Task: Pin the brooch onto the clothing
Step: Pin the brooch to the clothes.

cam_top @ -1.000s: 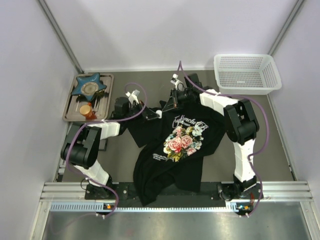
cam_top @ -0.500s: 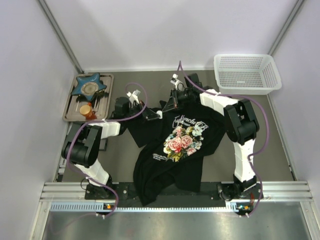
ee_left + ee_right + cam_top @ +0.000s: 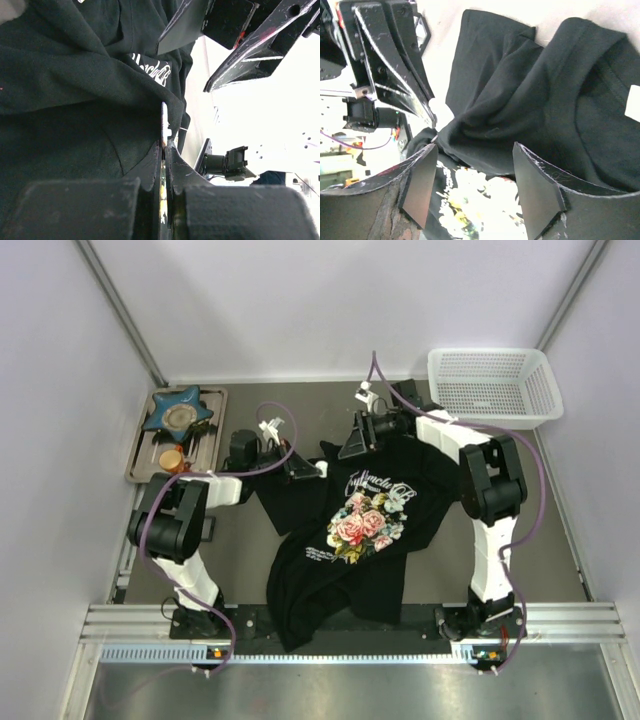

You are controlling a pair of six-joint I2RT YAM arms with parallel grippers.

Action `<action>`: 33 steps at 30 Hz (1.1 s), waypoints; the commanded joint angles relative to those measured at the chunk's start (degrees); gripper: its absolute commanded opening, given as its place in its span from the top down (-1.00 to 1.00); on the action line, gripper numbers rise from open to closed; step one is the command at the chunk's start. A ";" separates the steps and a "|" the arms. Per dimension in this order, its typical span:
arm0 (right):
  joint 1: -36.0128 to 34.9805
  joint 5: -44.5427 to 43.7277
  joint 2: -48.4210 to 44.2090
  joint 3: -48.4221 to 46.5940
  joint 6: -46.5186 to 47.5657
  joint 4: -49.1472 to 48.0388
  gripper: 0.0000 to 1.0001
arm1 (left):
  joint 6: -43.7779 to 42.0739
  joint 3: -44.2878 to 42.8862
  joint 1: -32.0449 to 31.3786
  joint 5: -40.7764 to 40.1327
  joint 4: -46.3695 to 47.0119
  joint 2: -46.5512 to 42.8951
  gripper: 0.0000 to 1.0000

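Suddenly right tool (image 3: 472,180) gapes wide, empty, lifted off black T-shirt (image 3: 350,530) collar; left tool (image 3: 163,149) stays pinched on edge-on pale brooch (image 3: 163,119) at fabric fold; pinning seemingly left to it.

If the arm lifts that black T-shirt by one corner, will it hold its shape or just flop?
Probably flop: the T-shirt lies crumpled in soft folds, with one edge hanging over the table's near side. It looks thin and light, so a push would likely wrinkle it rather than slide it whole.
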State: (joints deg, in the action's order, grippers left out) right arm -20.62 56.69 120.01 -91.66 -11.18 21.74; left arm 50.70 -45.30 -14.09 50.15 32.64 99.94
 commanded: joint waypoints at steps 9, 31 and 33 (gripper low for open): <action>3.04 14.49 -5.57 -1.51 35.68 5.25 -0.57 | -2.09 -5.85 1.08 9.52 5.59 3.77 1.00; -3.28 17.05 -5.48 -0.89 50.73 8.06 -0.08 | 6.25 -6.12 0.99 17.44 22.98 8.43 1.00; -3.37 16.88 -5.40 -0.89 51.43 8.15 -0.04 | 7.13 -6.12 0.99 17.70 23.69 8.78 1.00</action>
State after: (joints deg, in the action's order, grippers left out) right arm -23.40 70.91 117.08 -91.61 36.01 30.33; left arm 55.35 -49.95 -13.21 65.69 48.90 107.92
